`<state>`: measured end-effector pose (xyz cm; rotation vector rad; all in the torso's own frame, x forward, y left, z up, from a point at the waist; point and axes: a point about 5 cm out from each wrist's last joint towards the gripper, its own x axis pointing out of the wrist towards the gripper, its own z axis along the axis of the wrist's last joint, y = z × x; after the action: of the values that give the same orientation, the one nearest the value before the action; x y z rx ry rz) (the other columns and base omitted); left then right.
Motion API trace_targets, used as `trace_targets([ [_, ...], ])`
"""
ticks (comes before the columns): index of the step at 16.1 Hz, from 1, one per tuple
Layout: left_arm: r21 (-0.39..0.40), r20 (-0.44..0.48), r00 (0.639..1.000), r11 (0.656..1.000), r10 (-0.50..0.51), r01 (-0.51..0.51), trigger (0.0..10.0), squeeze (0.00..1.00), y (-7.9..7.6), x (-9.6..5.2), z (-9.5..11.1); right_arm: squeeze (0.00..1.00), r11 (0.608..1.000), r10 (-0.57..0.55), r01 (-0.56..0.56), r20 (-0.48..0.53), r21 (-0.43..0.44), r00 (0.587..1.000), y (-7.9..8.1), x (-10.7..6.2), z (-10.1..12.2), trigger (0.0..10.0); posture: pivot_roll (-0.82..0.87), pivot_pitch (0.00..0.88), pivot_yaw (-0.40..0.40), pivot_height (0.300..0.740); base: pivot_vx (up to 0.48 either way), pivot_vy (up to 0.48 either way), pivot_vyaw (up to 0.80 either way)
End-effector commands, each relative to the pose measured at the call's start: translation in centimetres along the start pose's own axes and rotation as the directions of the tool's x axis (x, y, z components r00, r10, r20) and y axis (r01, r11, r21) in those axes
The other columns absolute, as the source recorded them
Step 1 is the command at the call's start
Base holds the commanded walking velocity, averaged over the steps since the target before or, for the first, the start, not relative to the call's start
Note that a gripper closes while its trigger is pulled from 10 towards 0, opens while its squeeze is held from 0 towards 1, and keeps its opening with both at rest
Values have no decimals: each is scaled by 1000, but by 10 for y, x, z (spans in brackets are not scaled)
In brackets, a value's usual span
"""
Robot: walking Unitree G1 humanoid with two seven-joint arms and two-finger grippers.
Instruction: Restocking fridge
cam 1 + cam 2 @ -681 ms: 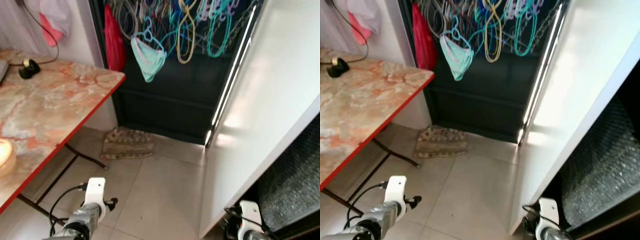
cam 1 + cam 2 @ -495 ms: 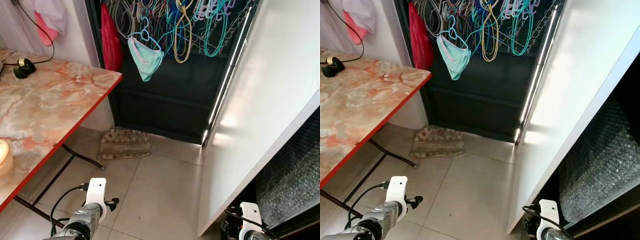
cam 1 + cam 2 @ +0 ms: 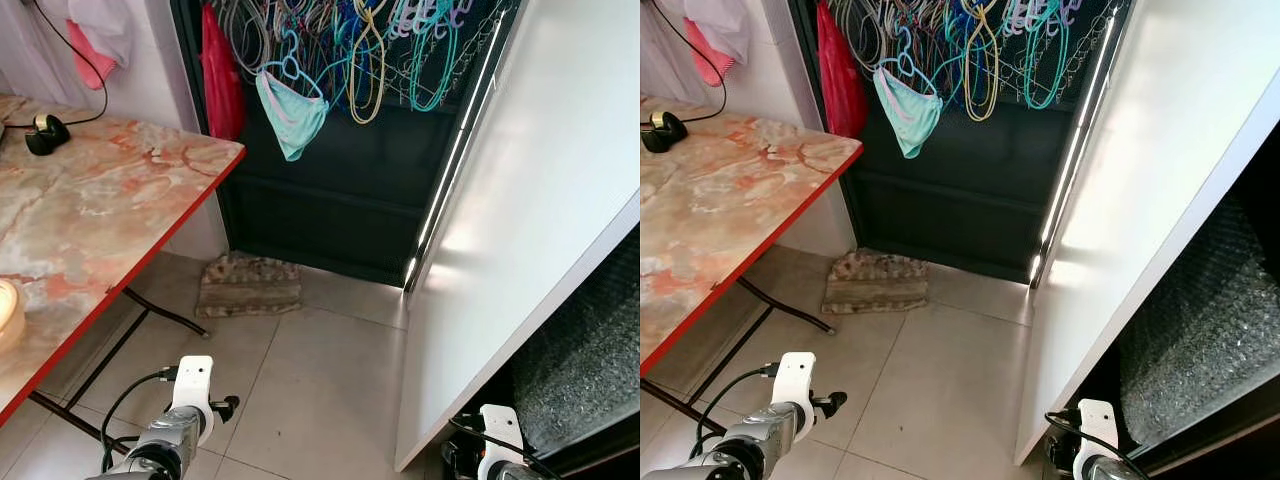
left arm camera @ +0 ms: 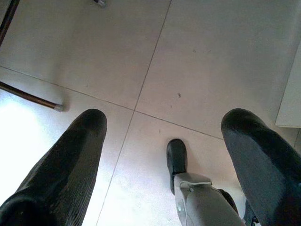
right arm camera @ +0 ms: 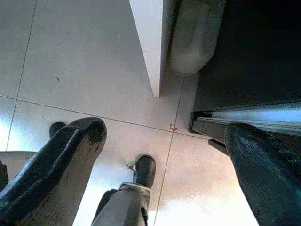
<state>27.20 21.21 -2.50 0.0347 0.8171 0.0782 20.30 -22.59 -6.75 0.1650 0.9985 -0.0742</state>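
Observation:
A white panel stands on the right, and beside it is a dark opening with a bubbled lining. Both arms hang low at my sides over the tiled floor. The left arm is near the table leg and the right arm is by the panel's lower corner. In the left wrist view my left gripper is open over bare tiles. The right gripper is open too, above the floor at the bottom edge of the white panel. Nothing is held.
A marble-patterned table with a red edge stands on the left, with a small black object on it. Straight ahead, a dark metal door carries several hangers and a teal garment. A folded mat lies before it.
The head view has shifted a little, so the whole scene sits slightly differently. Both arms hang as before and nothing in the room has moved.

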Motion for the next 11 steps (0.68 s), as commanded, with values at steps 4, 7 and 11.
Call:
trace_targets([
  [4, -13, -9, 1000, 1000, -2, 2, 10000, 0, 0, 0, 1, 0, 1000, -9, 9, 1, 10, 1000, -2, 0, 0, 10000, 116, 65, -49, 740, -295, 0, 0],
  [7, -16, -9, 1000, 1000, 0, 0, 10000, 0, 1, 0, 0, 0, 1000, -7, 7, 7, 23, 1000, -1, 0, 0, 10000, 116, 66, -47, 740, -305, 0, 0],
  [11, -12, -13, 1000, 1000, 4, -4, 10000, 0, 0, 0, 1, 0, 1000, -5, 5, 1, -11, 1000, -2, -1, 1, 10000, 118, 66, -52, 740, -76, 0, 0],
])
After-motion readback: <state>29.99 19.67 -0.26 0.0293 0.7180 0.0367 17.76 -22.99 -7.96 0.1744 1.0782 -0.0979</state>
